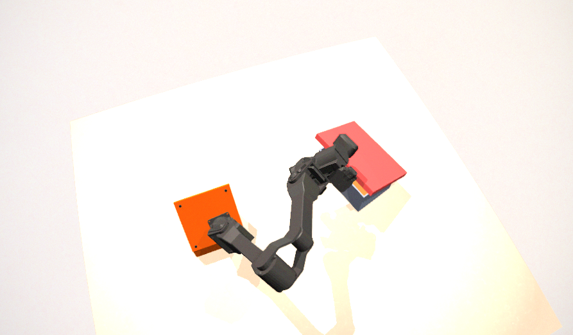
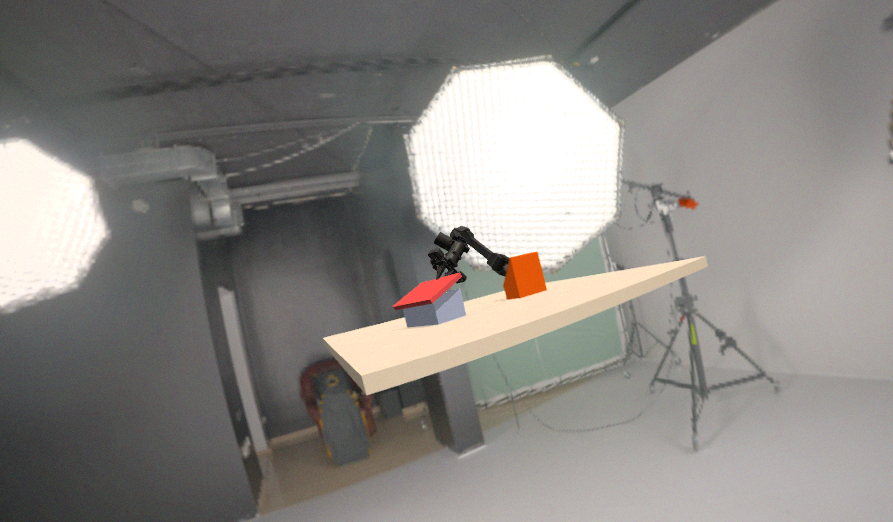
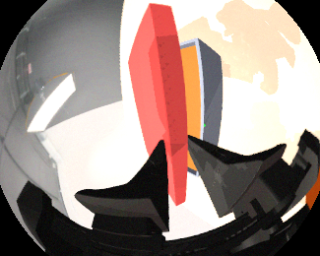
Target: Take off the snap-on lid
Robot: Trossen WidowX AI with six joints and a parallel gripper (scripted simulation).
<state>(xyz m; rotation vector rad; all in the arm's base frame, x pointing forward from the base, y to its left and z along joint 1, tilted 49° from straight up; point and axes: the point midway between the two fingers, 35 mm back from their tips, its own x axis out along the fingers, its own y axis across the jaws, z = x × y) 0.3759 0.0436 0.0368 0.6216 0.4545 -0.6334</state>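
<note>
1. Jaws (image 1: 350, 176) (image 2: 447, 272) clenched on 1 edge of the red lid (image 1: 373, 160) (image 2: 427, 292) (image 3: 175, 94); 1 finger above, 1 beneath.
2. Lid tilted, gripped side raised off the box (image 1: 360, 203) (image 2: 421, 315) (image 3: 213, 89); far side low, apparently touching the rim. Orange interior shows through the gap in the top and wrist views.
3. Box upright on the worktop (image 1: 196, 124) (image 2: 501, 331), between lid and surface. Orange block (image 1: 203, 216) (image 2: 525, 275) (image 3: 318, 182) well apart, at the arm's foot.
4. Step in hand, my reading: peeling the lid off, 1 side free. Laying down not yet begun.
5. Next move wants more lift at the gripped edge until the far side frees, then a carry sideways, past the box, levelled with its top face up.
6. Risk: a sideways pull now could drag the box along.
</note>
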